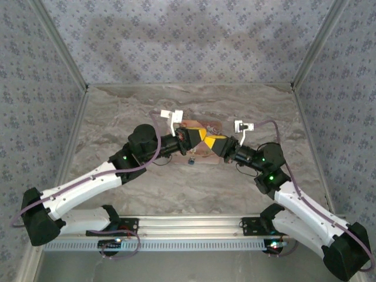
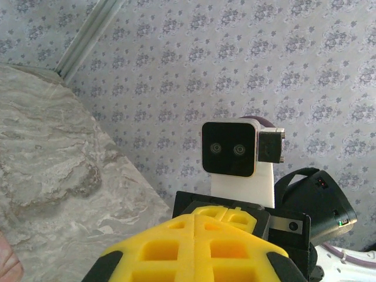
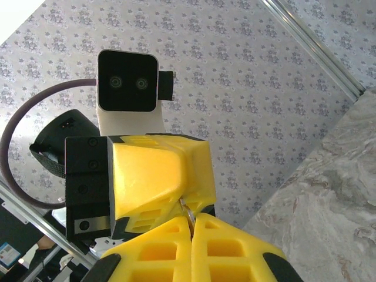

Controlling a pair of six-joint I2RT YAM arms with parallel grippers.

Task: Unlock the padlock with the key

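My left hand (image 2: 195,229) is shut, contents unclear. My right hand (image 3: 192,226) pinches what looks like the key (image 3: 187,212). I fear this tip-only grip lets it twist, missing the padlock (image 1: 191,160).

Pink picture box (image 1: 202,155) flat mid-table; marbled grey tabletop (image 1: 111,117); floral-patterned walls (image 1: 176,41) on three sides

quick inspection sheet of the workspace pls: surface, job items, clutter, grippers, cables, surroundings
surface: marbled table, no spills seen
job's things: tiny blue padlock lies at the pink box's near edge; small metal loop at the right gripper's tips, key not identifiable
clutter: pink box under the grippers
grippers: left gripper and right gripper both shut, meeting tip to tip
cables: purple cable loops off the wrist, apart from the fingers
surroundings: floral-patterned walls
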